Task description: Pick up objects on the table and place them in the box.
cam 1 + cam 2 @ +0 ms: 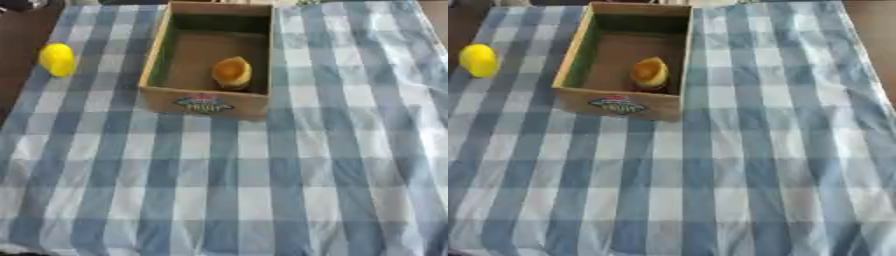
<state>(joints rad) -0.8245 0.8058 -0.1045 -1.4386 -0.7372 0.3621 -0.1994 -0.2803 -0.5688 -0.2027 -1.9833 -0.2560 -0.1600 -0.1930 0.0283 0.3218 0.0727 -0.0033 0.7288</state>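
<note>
neither hand shows in either view, so their state cannot be told. a yellow-orange rounded object (232,72) sits inside the cardboard box (206,104), near its right wall and toward the front. a bright yellow object (58,59) lies on the blue-and-white checked cloth (262,190) left of the box, well apart from it, near the cloth's left edge over the dark tabletop (17,55).
</note>
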